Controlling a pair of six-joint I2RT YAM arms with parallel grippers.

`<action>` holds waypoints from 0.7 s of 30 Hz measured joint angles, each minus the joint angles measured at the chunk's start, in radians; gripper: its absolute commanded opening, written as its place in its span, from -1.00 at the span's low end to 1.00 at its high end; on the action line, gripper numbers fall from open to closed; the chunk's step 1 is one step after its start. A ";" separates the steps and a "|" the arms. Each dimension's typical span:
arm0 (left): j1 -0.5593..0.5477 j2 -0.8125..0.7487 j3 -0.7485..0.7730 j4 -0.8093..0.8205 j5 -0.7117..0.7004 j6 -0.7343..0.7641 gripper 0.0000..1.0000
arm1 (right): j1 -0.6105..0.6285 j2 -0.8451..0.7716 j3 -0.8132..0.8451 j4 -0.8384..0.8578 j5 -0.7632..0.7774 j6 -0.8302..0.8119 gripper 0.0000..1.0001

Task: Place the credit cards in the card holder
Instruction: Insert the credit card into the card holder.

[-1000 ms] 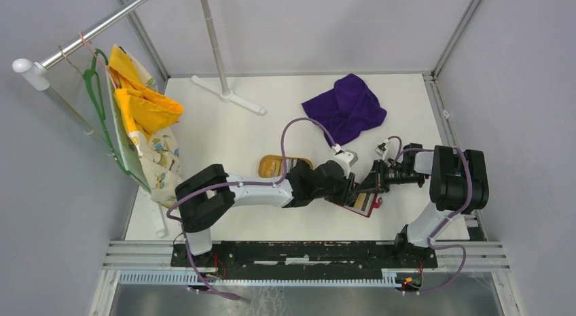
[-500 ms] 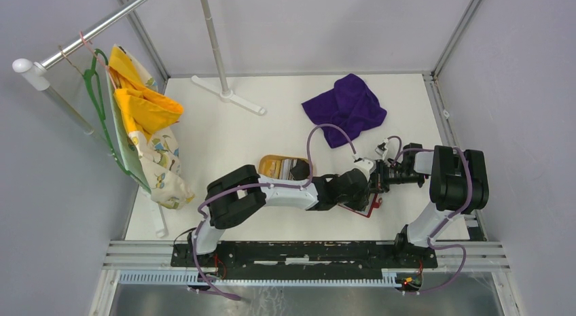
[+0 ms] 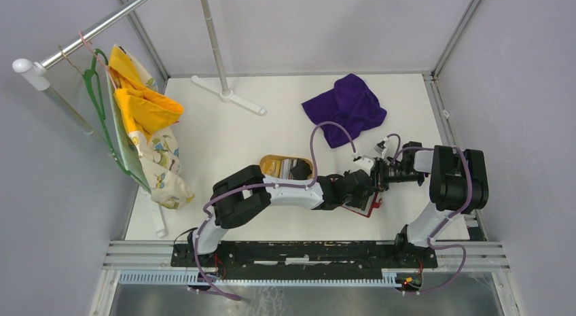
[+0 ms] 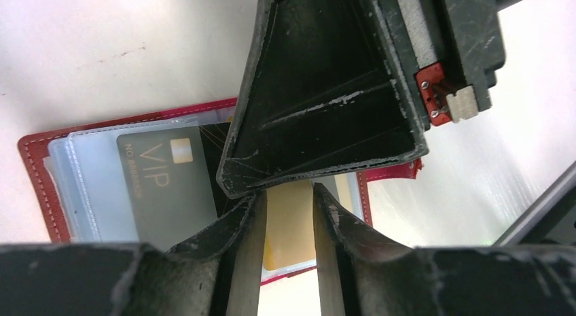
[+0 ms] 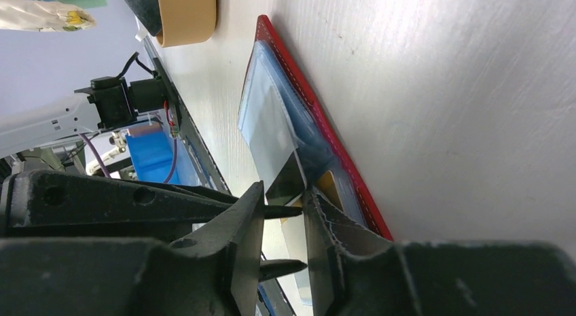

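Observation:
The red card holder (image 3: 367, 209) lies open and flat on the table, its clear sleeves up. In the left wrist view the card holder (image 4: 39, 187) holds a grey VIP credit card (image 4: 159, 194) and a gold card (image 4: 289, 227) in its sleeves. My left gripper (image 4: 289, 194) hovers open over the gold card, with nothing between its fingers. My right gripper (image 5: 284, 194) meets it tip to tip over the holder (image 5: 319, 119). It is open, and a dark card's corner (image 5: 286, 183) lies at its fingertips. From above, the left gripper (image 3: 364, 187) and right gripper (image 3: 378, 181) nearly touch.
An oval wooden tray (image 3: 272, 168) with yellow and light grey cards in it sits just behind the left forearm. A purple cloth (image 3: 345, 107) lies at the back right. A garment rack with yellow clothes (image 3: 142, 105) stands at the left, its foot (image 3: 227, 95) on the table.
My left arm has reached further right, over the card holder, and now meets the right gripper. The right gripper's fingers have parted a little.

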 measured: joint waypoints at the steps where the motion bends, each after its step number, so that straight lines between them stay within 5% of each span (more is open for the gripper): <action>1: 0.000 0.000 0.001 -0.003 -0.006 0.002 -0.22 | 0.000 0.000 0.005 -0.004 -0.001 -0.006 -0.26; 14: 0.002 -0.006 -0.016 -0.024 -0.088 0.043 -0.15 | -0.014 -0.058 0.047 -0.097 0.023 -0.139 -0.15; 21: 0.002 -0.169 -0.211 0.082 0.009 0.110 -0.14 | -0.039 -0.204 0.055 -0.114 0.056 -0.206 -0.22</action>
